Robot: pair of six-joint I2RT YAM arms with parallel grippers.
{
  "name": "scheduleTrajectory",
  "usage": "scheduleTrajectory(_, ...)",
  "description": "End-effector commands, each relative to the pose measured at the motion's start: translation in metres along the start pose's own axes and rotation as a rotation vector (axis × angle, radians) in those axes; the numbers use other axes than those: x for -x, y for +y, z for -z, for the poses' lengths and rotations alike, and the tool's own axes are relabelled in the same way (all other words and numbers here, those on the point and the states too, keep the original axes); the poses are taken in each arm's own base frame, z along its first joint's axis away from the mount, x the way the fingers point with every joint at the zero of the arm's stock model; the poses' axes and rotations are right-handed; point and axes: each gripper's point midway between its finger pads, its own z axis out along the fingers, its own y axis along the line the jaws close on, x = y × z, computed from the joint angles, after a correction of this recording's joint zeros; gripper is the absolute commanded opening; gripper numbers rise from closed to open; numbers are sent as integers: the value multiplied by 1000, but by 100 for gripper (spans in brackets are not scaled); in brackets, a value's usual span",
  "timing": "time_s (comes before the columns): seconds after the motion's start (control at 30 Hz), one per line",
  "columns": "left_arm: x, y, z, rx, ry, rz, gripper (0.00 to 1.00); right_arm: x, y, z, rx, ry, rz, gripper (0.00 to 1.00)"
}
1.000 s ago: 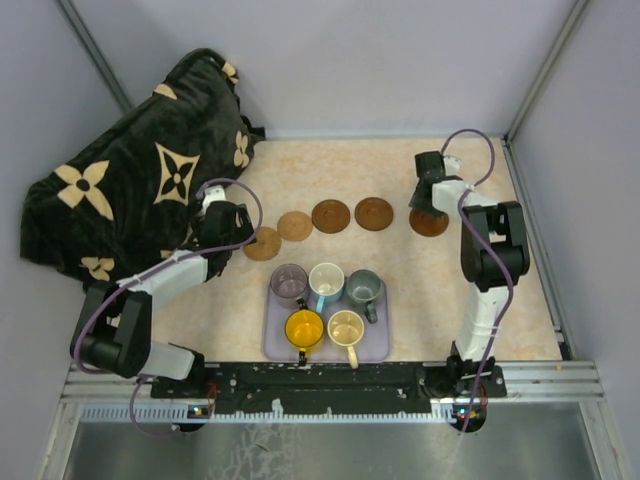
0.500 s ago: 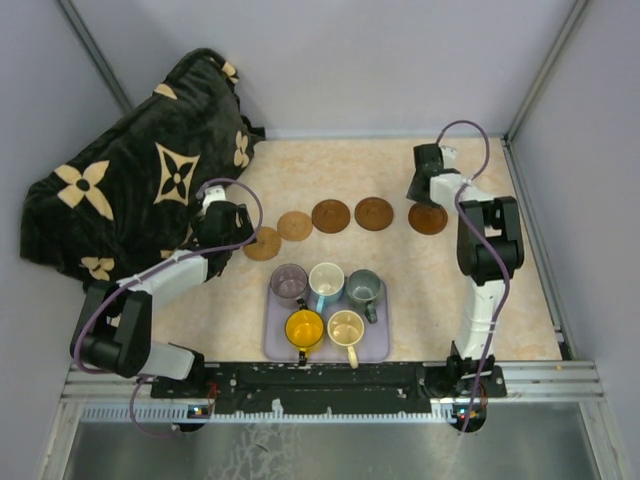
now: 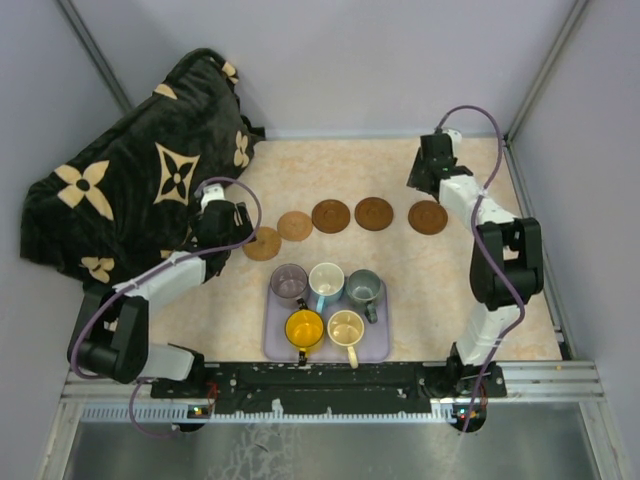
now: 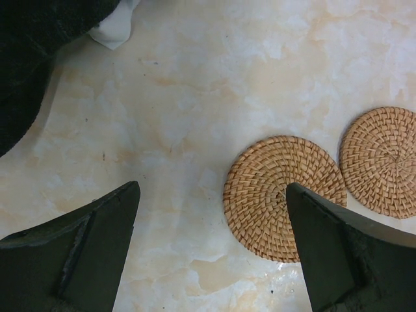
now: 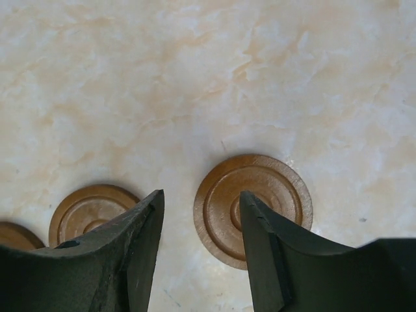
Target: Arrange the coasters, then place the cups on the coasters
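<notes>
Five coasters lie in an arc on the table: two light woven ones and three dark brown ones. Five cups stand on the lavender tray: purple, white, grey-green, yellow and cream. My left gripper hangs wide open and empty, just left of a woven coaster. My right gripper is open and empty above the rightmost dark coaster, which lies flat.
A black blanket with tan flower shapes is heaped at the back left, close to my left arm. Grey walls and metal posts enclose the table. The tray sits near the front, between the two arm bases.
My right gripper has pulled back and up from the rightmost dark coaster, which stays flat on the table. Its jaws have spread slightly. The left arm has not moved.
</notes>
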Motion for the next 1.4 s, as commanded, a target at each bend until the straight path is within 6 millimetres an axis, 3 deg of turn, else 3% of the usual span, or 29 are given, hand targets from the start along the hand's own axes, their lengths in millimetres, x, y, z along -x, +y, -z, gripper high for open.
scheduleTrajectory(0.0, 15, -5, 8, -24, -36, 29, 99, 1, 40, 23, 92, -32, 99, 51)
scheduleTrajectory(0.2, 13, -4, 9, -21, -32, 31, 99, -39, 83, 23, 145, 18, 215, 49)
scheduleTrajectory(0.3, 12, -2, 9, -14, -31, 29, 99, -50, 99, 19, 180, 44, 232, 49)
scheduleTrajectory(0.67, 5, 1, 4, 9, -13, 16, 99, -84, 125, -2, 251, 146, 240, 46)
scheduleTrajectory(0.97, 4, 1, 1, 18, -6, 11, 99, -106, 127, -9, 241, 188, 254, 45)
scheduleTrajectory(1.37, 1, -1, -2, 14, 9, 10, 99, -129, 91, -6, 121, 219, 245, 45)
